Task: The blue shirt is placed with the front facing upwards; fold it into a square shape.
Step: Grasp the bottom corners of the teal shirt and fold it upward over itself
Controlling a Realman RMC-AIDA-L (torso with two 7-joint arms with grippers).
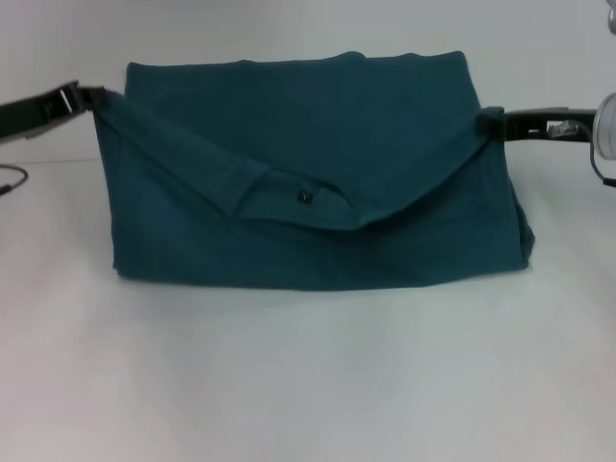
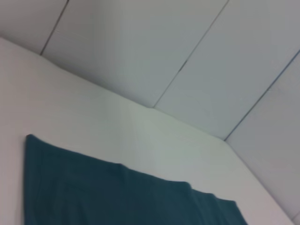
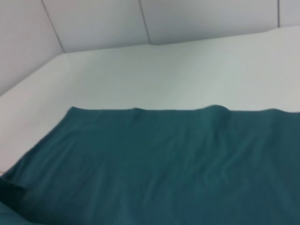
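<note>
The blue shirt (image 1: 318,173) lies in the middle of the head view on a white table (image 1: 308,385), still being folded, its collar end held up by both grippers. Its long axis runs left to right across the frame. The neckline sags in a shallow V near the centre, pointing toward the lower edge, with a small dark label (image 1: 304,196) at its collar; any writing on the label is too small to read, and no lettering shows on the cloth.

The left gripper (image 1: 96,96) sits at the upper left corner of the shirt, its dark fingers pinched onto the fabric there. The right gripper (image 1: 491,122) is at the upper right edge, likewise clamped on the cloth.

Both wrist views show only teal fabric (image 2: 117,197) (image 3: 164,164) spread flat on the table, with panelled wall (image 2: 187,47) beyond.
</note>
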